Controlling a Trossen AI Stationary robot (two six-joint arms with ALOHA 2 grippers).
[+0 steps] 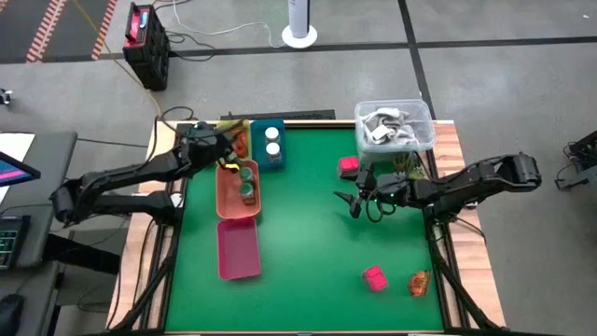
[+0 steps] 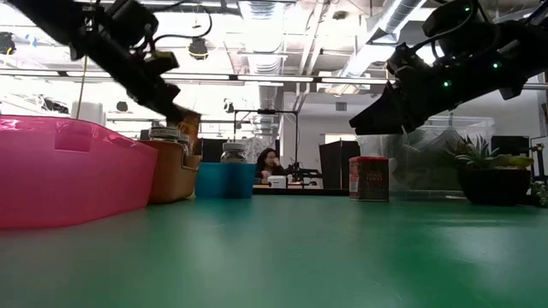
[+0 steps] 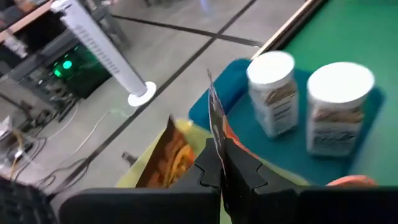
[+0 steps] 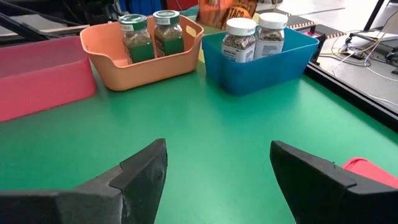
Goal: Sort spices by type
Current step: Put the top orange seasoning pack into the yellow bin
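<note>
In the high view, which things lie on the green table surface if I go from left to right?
Pink tray → orange tray with two green-lidded jars → blue tray with two white-lidded jars → pink block → second pink block → orange-brown sachet.

- Yellow tray (image 1: 227,124) at the table's far left: largely covered by the left arm in the high view; contents unreadable there.
- Orange-brown crinkly sachet (image 3: 216,127): lower end hidden between the left gripper (image 3: 222,163) fingers.
- Second sachet (image 3: 169,155): partly behind the same gripper, print blurred.
- Bright pink block (image 4: 373,172): cut off by the picture edge in the right wrist view.
- Clear plastic tub (image 1: 395,125): grey-white contents too small to identify.
</note>
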